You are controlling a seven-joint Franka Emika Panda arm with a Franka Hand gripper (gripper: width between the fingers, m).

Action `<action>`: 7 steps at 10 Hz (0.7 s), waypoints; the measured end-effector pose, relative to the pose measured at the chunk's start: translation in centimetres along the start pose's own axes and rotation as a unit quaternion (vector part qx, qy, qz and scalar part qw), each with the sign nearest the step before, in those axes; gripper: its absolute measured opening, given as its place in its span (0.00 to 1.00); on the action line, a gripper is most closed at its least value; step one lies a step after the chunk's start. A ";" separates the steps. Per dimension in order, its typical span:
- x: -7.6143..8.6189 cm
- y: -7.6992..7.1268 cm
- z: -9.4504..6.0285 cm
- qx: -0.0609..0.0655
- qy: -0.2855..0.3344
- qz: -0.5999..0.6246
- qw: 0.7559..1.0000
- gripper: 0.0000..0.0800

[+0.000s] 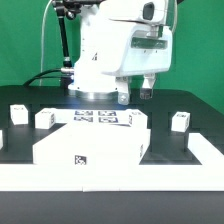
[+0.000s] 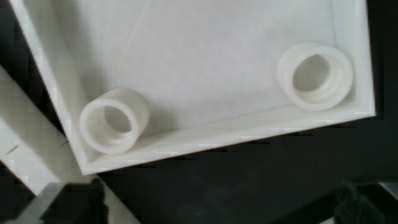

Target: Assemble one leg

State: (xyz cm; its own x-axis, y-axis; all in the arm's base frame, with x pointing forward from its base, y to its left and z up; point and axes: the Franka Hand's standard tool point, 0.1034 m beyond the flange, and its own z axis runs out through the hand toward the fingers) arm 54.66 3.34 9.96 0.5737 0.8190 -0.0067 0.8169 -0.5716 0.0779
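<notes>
Well, starting at the exterior view's left, the leftmost leg [image 1: 18, 113] stands upright on the black table [image 1: 20, 145]. A second leg [image 1: 45, 117] stands near it, a little closer to the middle. Neither touches anything else.

Next comes the marker board [image 1: 100, 118], lying flat with its two rows of tags. In front of it lies the large white panel [image 1: 100, 145], which has a small tag [image 1: 78, 158] on the side facing the camera. Above the board's right end hangs the white arm [image 1: 115, 45]. Its gripper [image 1: 135, 96] points down, clear of the table, with the fingers spread apart and nothing between them.

The wrist view looks straight onto the panel [image 2: 196, 60]. It shows a raised rim and two round sockets [image 2: 116, 122] [image 2: 320, 73] set into neighbouring corners.

Just beside the board's right end, and below the gripper, a third leg [image 1: 137, 119] stands upright. I cannot tell whether it touches the board. Well apart, toward the exterior view's right, the rightmost leg [image 1: 180, 121] stands alone on the table.
</notes>
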 end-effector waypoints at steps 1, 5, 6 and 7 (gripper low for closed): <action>0.0 0.0 0.0 0.000 0.000 0.000 1.000 0.81; 0.0 0.0 0.0 0.001 0.000 0.001 1.000 0.81; 0.0 0.0 0.1 0.001 0.000 0.001 1.000 0.81; -0.1 -0.1 0.2 0.001 -0.001 -0.019 1.000 0.81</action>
State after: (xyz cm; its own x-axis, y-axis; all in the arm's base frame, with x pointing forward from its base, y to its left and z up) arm 54.55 3.28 9.77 0.5417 0.8405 -0.0111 0.8386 -0.5395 0.0757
